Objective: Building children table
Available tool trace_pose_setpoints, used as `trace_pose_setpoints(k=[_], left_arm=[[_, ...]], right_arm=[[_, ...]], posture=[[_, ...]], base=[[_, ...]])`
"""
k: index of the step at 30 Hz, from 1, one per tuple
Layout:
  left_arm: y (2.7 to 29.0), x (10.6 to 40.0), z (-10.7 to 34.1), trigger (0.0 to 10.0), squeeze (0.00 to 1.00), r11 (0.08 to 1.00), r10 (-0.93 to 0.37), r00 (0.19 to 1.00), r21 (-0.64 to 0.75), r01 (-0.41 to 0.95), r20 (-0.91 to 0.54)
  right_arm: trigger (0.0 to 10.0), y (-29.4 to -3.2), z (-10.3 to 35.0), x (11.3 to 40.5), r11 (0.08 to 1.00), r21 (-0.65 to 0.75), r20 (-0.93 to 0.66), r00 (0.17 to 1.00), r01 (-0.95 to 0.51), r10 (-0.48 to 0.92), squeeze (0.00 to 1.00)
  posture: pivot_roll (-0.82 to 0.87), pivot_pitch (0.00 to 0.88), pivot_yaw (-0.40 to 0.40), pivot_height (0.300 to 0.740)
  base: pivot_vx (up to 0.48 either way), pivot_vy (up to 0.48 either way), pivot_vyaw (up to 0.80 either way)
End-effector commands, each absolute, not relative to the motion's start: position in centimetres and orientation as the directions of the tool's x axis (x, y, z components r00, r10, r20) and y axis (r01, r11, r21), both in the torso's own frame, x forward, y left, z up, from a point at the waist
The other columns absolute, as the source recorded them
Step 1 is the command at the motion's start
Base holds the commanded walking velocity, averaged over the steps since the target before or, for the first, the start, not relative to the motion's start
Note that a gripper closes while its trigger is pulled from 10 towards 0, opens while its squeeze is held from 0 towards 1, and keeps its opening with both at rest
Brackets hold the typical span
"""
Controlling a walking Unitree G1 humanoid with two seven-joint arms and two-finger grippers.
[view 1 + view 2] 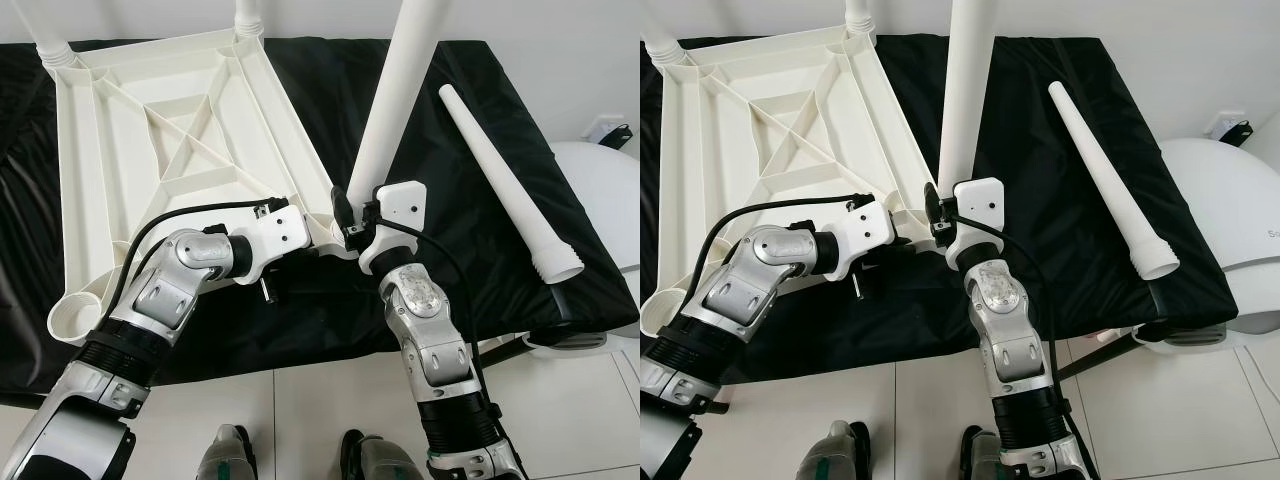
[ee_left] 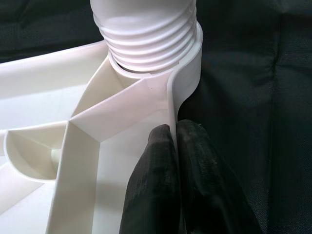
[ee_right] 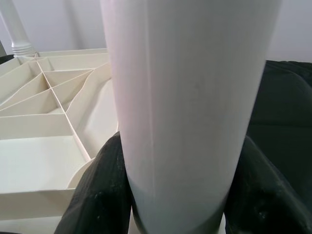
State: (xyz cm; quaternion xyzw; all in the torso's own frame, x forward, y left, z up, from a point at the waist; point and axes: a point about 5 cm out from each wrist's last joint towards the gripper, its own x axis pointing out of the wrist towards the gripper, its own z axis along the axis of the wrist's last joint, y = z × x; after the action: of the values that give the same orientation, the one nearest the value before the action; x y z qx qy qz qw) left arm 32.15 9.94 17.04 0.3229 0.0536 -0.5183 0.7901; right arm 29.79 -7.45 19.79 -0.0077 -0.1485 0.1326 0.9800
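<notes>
1. The white tabletop (image 1: 150, 150) lay upside down on the black cloth (image 1: 480, 200), its ribs facing up, and a loose leg (image 1: 505, 180) lay on the cloth to the right, well apart from it.
2. A white rounded object (image 1: 610, 200) stood beside the table at the far right, and the tiled floor (image 1: 320, 410) was below.
3. The right gripper (image 3: 180, 195) was clamped around the standing leg (image 1: 395, 100), one black finger (image 3: 97, 195) on each side, at the tabletop's near right corner.
4. The left gripper (image 2: 175, 170) was closed on the thin rim wall of the tabletop, just beside that corner.
5. The left wrist view showed the threaded end (image 2: 146, 34) of the leg sitting in the corner socket (image 2: 187, 73); the eye views hid this behind the grippers.
6. I counted four legs: two far legs (image 1: 250, 15) already standing in the corners, one held, one loose; one near socket (image 1: 75, 320) at the left was open
</notes>
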Motion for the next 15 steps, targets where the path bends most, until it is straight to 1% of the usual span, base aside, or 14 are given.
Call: trace_pose_setpoints(k=[1, 3, 4, 5, 6, 10, 13, 14, 15], left_arm=[[10.9, 31.1, 12.4, 10.0, 0.00, 0.255, -0.721, 0.401, 0.322, 0.912, -0.565], [10.8, 31.1, 12.4, 10.0, 0.00, 0.254, -0.722, 0.400, 0.322, 0.912, -0.565], [10.8, 31.1, 12.4, 10.0, 0.00, 0.253, -0.722, 0.400, 0.321, 0.912, -0.565], [10.8, 31.1, 12.4, 10.0, 0.00, 0.253, -0.722, 0.400, 0.321, 0.912, -0.565], [10.8, 31.1, 12.4, 10.0, 0.00, 0.253, -0.722, 0.399, 0.321, 0.913, -0.566], [10.9, 31.1, 12.4, 10.0, 0.00, 0.253, -0.721, 0.399, 0.321, 0.913, -0.566], [10.9, 31.1, 12.4, 10.0, 0.00, 0.254, -0.721, 0.400, 0.321, 0.912, -0.566], [10.9, 31.2, 12.4, 10.0, 0.00, 0.254, -0.720, 0.400, 0.322, 0.912, -0.567], [10.9, 31.2, 12.4, 10.0, 0.00, 0.254, -0.720, 0.400, 0.322, 0.912, -0.567]], right_arm=[[0.0, -7.2, 18.9, 29.0, 0.976, 0.021, 0.258, 0.944, -0.217, 0.205, 0.00], [0.0, -7.2, 18.9, 29.0, 0.977, 0.022, 0.250, 0.947, -0.214, 0.202, 0.00], [4.5, -7.2, 18.8, 29.1, 0.977, 0.021, 0.240, 0.950, -0.212, 0.201, 0.00], [4.5, -7.2, 18.8, 29.1, 0.977, 0.021, 0.240, 0.950, -0.212, 0.201, 0.00], [10.0, -7.2, 18.7, 29.2, 0.978, 0.015, 0.229, 0.953, -0.208, 0.200, 0.00], [10.0, -7.4, 18.5, 29.4, 0.978, 0.007, 0.209, 0.957, -0.206, 0.200, 0.00], [10.0, -8.0, 18.5, 29.7, 0.979, -0.001, 0.208, 0.958, -0.202, 0.198, 0.00], [10.0, -8.3, 18.6, 29.9, 0.980, -0.004, 0.210, 0.958, -0.200, 0.196, 0.48], [10.0, -8.3, 18.6, 29.9, 0.980, -0.004, 0.210, 0.958, -0.200, 0.196, 0.48]], posture=[[0.07, 0.185, -0.034, 0.740], [0.07, 0.185, -0.034, 0.740], [0.07, 0.185, -0.033, 0.740], [0.07, 0.185, -0.033, 0.740], [0.07, 0.185, -0.033, 0.740], [0.07, 0.185, -0.033, 0.740], [0.07, 0.187, -0.032, 0.740], [0.07, 0.187, -0.032, 0.740], [0.07, 0.187, -0.032, 0.740]], base=[[0.000, 0.000, 0.00], [0.000, 0.000, 0.00], [0.000, 0.000, 0.00], [0.000, 0.000, 0.00], [0.000, 0.000, 0.00], [0.000, 0.000, 0.00], [0.000, 0.000, 0.00], [0.000, 0.000, 0.00], [0.000, 0.000, 0.00]])
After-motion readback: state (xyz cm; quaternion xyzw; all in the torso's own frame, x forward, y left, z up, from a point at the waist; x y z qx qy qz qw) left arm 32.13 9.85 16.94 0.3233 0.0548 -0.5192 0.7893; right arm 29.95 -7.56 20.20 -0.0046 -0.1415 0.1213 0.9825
